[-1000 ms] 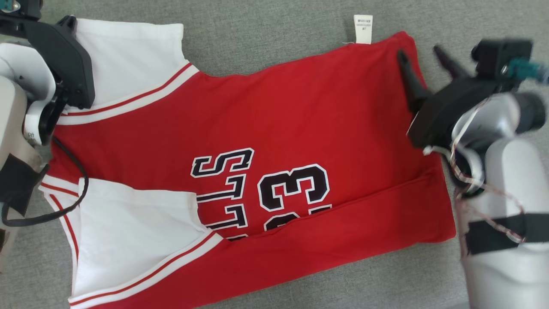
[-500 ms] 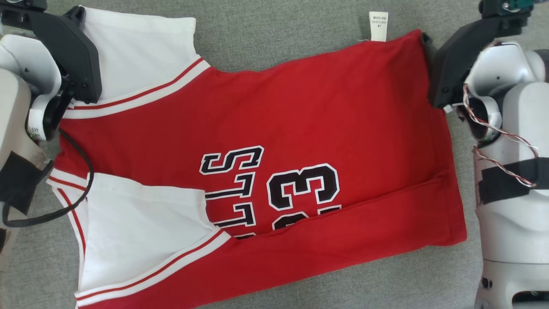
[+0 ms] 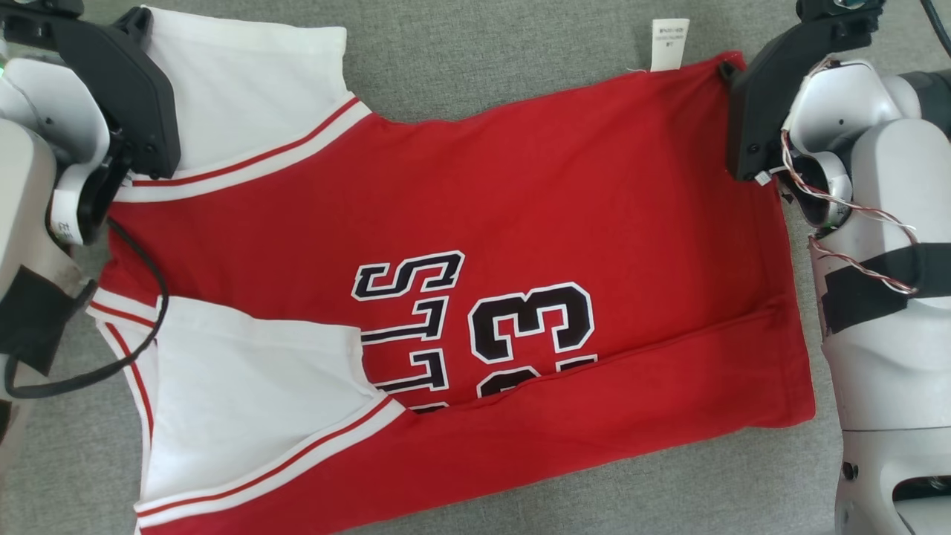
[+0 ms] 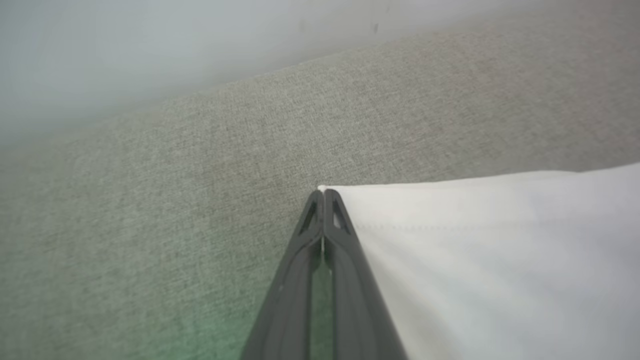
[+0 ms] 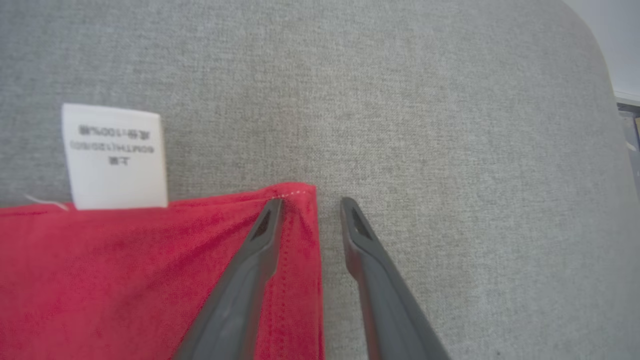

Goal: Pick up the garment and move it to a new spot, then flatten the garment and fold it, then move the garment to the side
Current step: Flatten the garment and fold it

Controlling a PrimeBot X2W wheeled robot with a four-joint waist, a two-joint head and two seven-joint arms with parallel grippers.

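Grey cushion (image 3: 475, 44) bears a jersey (image 3: 520, 186), likely limp and light; left gripper (image 4: 322, 192) pinches its white corner (image 4: 350, 195), right gripper (image 5: 312, 202) half-open astride the red corner (image 5: 300, 192).

The garment (image 3: 520, 208) lies on the surface (image 3: 483, 59), left tool (image 4: 322, 192) at its far-left corner, right tool (image 5: 312, 201) at its far-right corner.

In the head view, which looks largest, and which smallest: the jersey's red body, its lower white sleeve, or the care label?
1. red body
2. lower white sleeve
3. care label, far the smallest
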